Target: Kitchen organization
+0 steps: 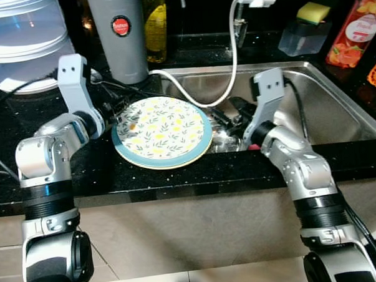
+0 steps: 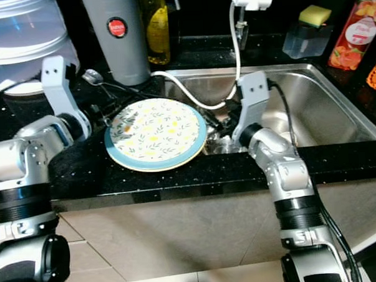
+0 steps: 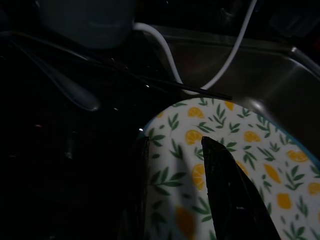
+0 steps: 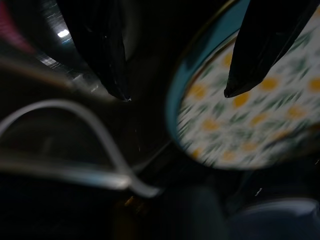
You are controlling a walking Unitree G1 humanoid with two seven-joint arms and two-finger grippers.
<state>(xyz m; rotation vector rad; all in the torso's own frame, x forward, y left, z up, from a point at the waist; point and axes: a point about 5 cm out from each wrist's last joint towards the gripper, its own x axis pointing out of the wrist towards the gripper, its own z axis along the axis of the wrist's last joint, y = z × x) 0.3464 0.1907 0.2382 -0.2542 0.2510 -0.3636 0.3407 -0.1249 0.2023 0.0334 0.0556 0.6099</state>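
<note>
Head view: plate [image 1: 162, 132] rests on the worktop [image 1: 177, 173], overhanging the sink [image 1: 336, 103] edge. Left wrist view: left hand [image 3: 175, 150] open, straddling the plate rim, nothing gripped. Right wrist view: right hand [image 4: 175, 92] open beside the opposite rim. Recommendation: bring the right hand astride the rim, then close both evenly before lifting level.

You have little to read here. The grey cylindrical container [image 1: 117, 33] at the back of the counter carries a round red badge [image 1: 120, 25] with small white lettering — too small and soft to make out. The red bottle [image 1: 356, 32] at the far right of the sink has a pale label [image 1: 362, 28] with red printing on it, also illegible. On the yellow bottle [image 1: 156, 24] next to the grey container, you can read nothing.
</note>
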